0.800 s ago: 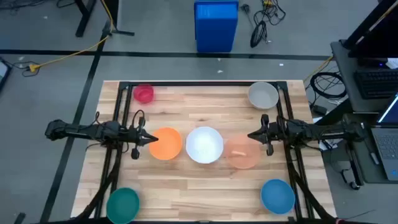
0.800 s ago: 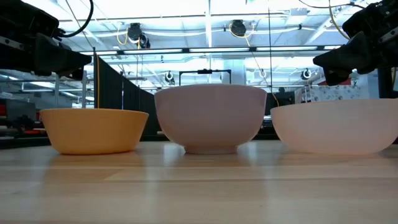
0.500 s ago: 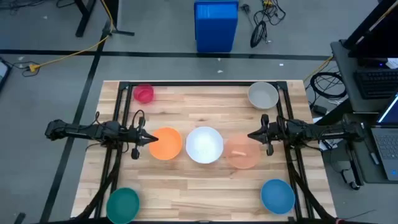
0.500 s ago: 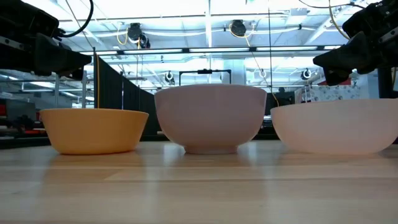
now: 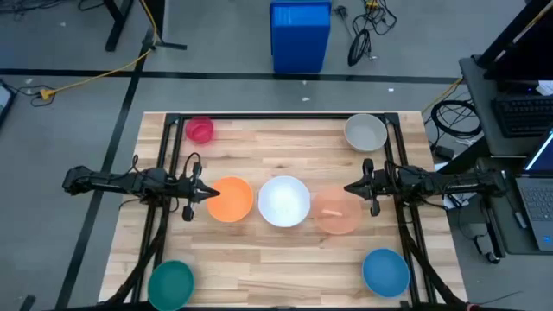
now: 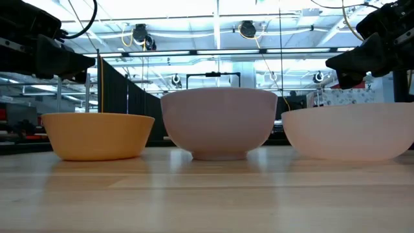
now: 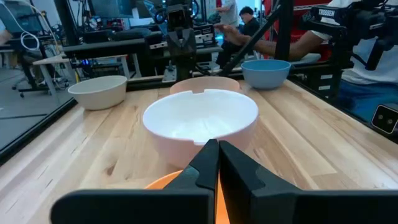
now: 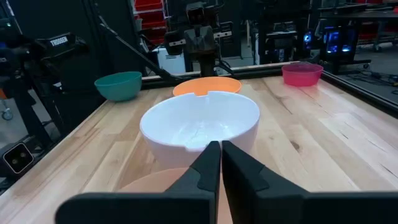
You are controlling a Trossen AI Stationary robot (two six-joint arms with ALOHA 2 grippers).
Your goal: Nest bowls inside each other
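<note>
Three bowls stand in a row at the table's middle: orange [image 5: 231,199], white [image 5: 284,200] and pale peach [image 5: 336,212]. A magenta bowl [image 5: 200,130] sits far left, a grey bowl [image 5: 365,132] far right, a teal bowl [image 5: 171,282] near left, a blue bowl [image 5: 385,271] near right. All rest on their bases. My left gripper [image 5: 210,192] hovers shut over the orange bowl's left rim, pointing right. My right gripper [image 5: 350,187] hovers shut above the peach bowl's far right rim, pointing left.
A tall blue bin [image 5: 300,34] stands on the floor beyond the far edge. Black frame rails [image 5: 155,216] run along both table sides. People sit beyond the table's right side [image 7: 367,43]. Bare wood lies between the row and the near edge.
</note>
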